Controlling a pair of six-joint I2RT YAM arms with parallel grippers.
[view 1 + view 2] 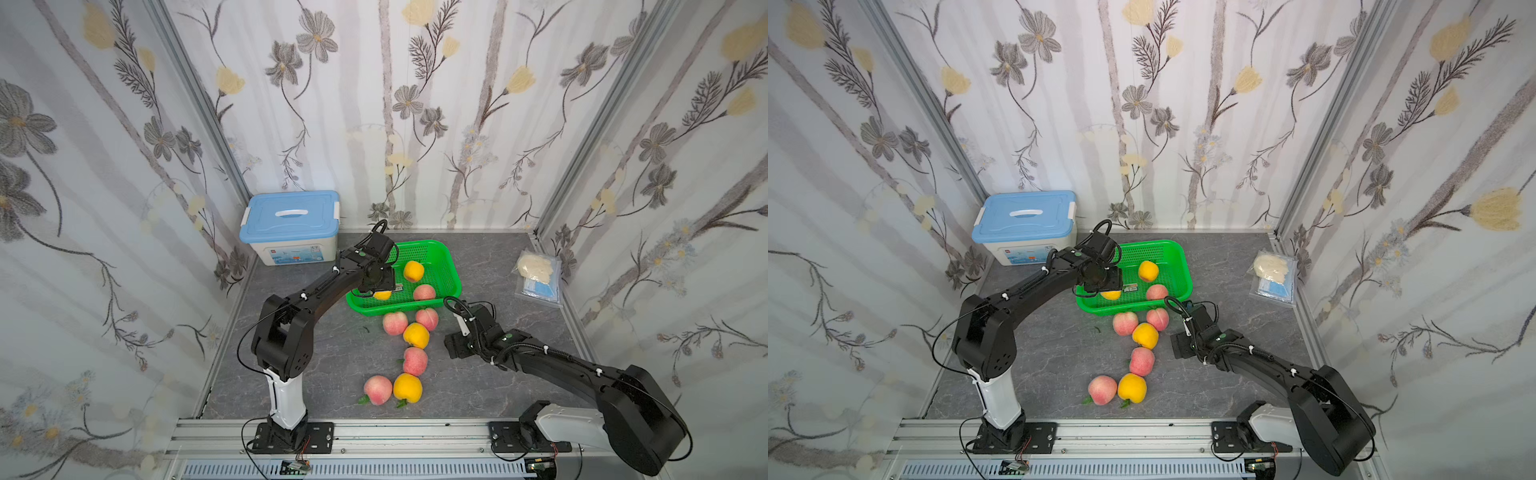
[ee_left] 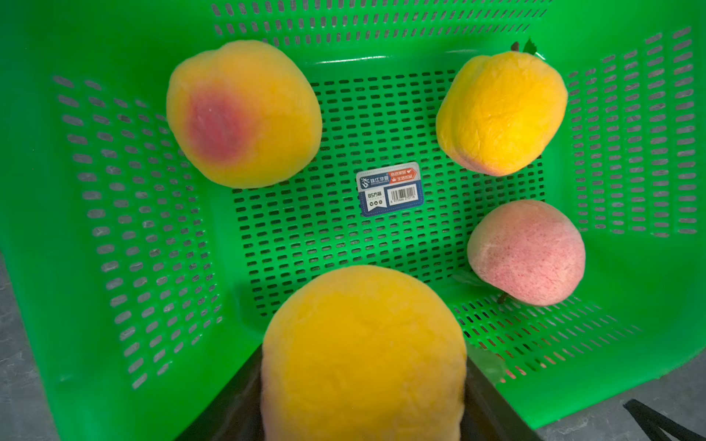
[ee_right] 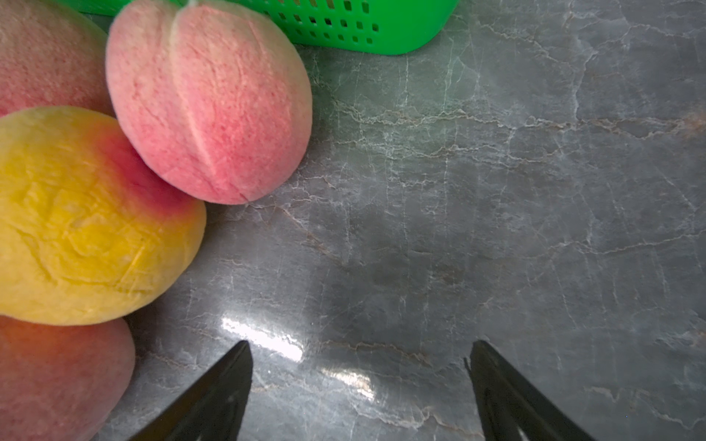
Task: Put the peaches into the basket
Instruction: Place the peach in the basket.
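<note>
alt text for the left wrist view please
The left gripper holds a plain yellow peach over the green basket. Inside lie a red-blushed yellow peach, a leafy yellow peach and a pink peach, around a small label on the slotted floor.

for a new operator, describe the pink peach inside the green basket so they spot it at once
Find the bright green perforated plastic basket on the grey marbled table. By its front wall lies a round pink-red peach, the only pink fruit inside, among yellow-orange peaches.
</note>
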